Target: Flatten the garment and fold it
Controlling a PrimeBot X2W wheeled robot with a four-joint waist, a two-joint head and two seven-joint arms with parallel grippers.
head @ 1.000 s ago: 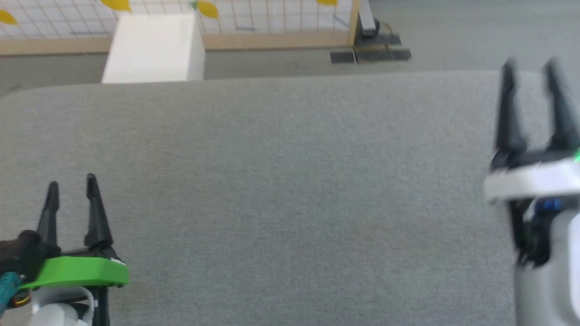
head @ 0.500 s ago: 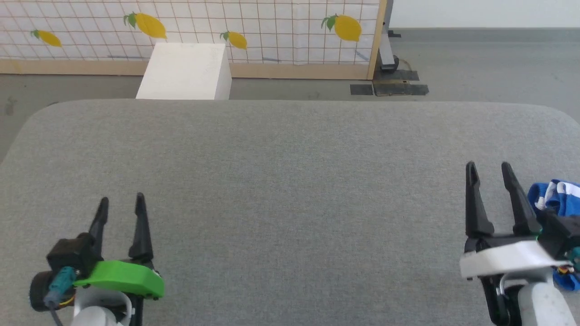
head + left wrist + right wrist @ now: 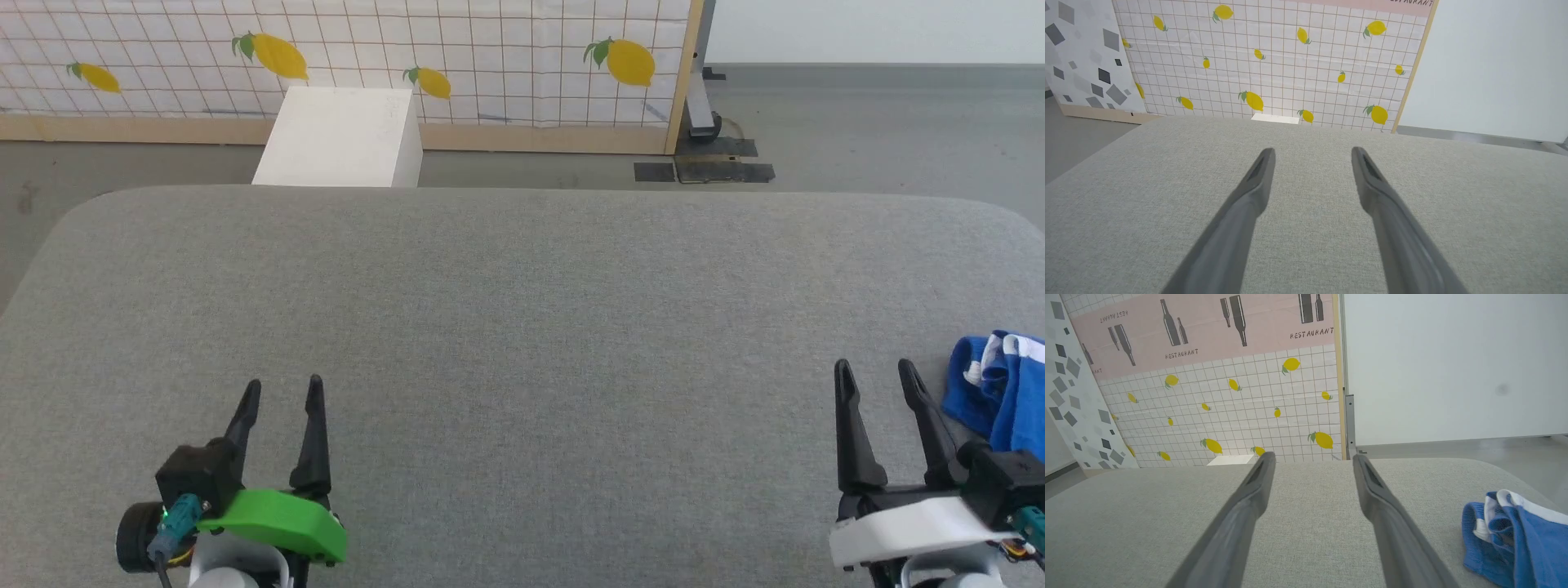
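- Two end effectors showed in the head view, both low over the grey cloth-covered desk (image 3: pixel 522 327). The left end effector (image 3: pixel 284 382) sat at the lower left and the right end effector (image 3: pixel 873 365) at the lower right. Each had its fingers spread with nothing between them.
- In that same view the garment (image 3: pixel 992 392) lay on the desk, bunched in a blue-and-white heap at the right edge. It was just beside the right end effector's outer finger and apart from it, and the frame cut part of it off.
- The task looked not yet begun: nothing was flattened or folded. Grasping the cloth, spreading it and every fold were all left to do.
- In the left wrist view the left end effector (image 3: pixel 1312 150) was parted over bare desk, well away from the garment. A lemon-patterned panel (image 3: pixel 1274 61) stood beyond the far edge.
- In the right wrist view the right end effector (image 3: pixel 1312 455) gaped empty, with the garment (image 3: pixel 1523 539) to its right.
- A gathered, rolled blue edge faced the fingers, and a white stripe ran slantwise across the top of the heap.
- Crumpled as it was, its long axis could not be told for sure. The visible part seemed to run along the desk's right side, from far to near.
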